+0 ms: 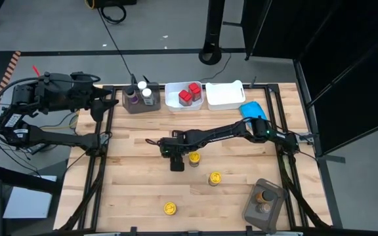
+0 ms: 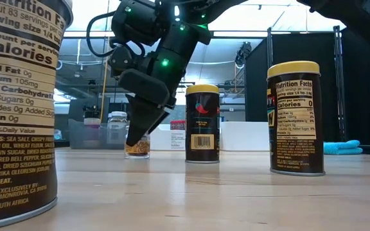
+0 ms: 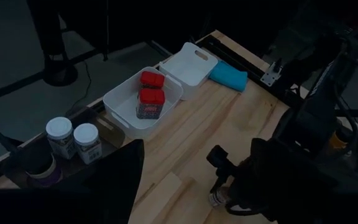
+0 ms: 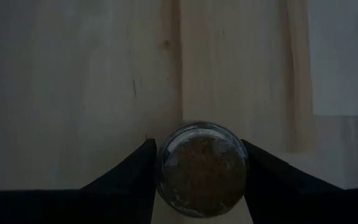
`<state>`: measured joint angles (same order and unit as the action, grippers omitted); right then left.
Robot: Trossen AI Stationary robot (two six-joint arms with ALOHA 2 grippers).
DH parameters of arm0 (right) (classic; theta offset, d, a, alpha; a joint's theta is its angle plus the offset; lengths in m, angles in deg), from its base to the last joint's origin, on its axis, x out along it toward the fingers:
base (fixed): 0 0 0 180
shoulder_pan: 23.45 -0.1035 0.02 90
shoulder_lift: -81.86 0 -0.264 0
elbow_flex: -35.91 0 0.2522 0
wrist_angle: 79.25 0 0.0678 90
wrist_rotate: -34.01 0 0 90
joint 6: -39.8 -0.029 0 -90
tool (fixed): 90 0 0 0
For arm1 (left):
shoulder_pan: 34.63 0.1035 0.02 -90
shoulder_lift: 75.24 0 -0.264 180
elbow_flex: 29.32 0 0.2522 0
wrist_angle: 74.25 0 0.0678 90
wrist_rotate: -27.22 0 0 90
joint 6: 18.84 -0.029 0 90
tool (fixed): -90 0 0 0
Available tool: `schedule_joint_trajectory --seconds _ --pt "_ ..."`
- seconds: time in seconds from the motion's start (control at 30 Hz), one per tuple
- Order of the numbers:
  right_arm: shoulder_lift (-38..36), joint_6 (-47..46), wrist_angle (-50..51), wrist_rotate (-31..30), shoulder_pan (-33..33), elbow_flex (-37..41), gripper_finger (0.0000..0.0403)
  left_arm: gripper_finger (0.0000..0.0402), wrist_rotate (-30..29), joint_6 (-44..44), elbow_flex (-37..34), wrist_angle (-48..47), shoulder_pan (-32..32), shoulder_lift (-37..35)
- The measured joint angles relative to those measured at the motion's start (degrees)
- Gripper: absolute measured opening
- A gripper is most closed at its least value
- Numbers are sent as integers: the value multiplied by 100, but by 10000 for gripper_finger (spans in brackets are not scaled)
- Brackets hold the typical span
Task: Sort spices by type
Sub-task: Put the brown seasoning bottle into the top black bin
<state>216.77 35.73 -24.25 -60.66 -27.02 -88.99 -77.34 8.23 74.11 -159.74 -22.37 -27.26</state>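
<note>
A small clear glass jar of brown spice (image 4: pixel 201 168) stands on its base on the table's middle (image 2: pixel 137 149). My right gripper (image 1: pixel 176 157) reaches down over it and is shut on it. Three yellow-lidded jars stand on the table: one beside the gripper (image 1: pixel 193 157), one nearer (image 1: pixel 214 177), one near the front edge (image 1: pixel 170 208). Two red-capped jars lie in a white tub (image 1: pixel 189 94). White-capped jars stand in a grey bin (image 1: pixel 140 97). My left gripper (image 1: pixel 105 102) waits open at the far left, above the table's edge. My right gripper pinches the clear glass jar between its two fingers (image 4: pixel 135 180), one on each side of the jar's round wall (image 4: pixel 163 171). The fingers come from above, slanting down. The jar stands upright with its base on the table (image 2: pixel 137 155).
An empty white tub (image 1: pixel 224 94) and a blue cloth (image 1: pixel 252 110) lie at the far right. A grey bin with jars (image 1: pixel 264 202) sits at the near right. Bare wood lies to the left of the right gripper.
</note>
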Motion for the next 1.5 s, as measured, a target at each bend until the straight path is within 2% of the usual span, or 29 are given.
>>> schedule_joint_trajectory --seconds 0.6,1.13,1.5 --pt "-13 -346 152 326 4 -22 194 301 0 14 0 -2 1 0" --pt "-26 -105 919 328 130 -1093 194 301 -2 20 0 -2 1 0" --pt "-33 27 1830 328 149 -2032 194 301 -2 22 0 -2 -1 0"
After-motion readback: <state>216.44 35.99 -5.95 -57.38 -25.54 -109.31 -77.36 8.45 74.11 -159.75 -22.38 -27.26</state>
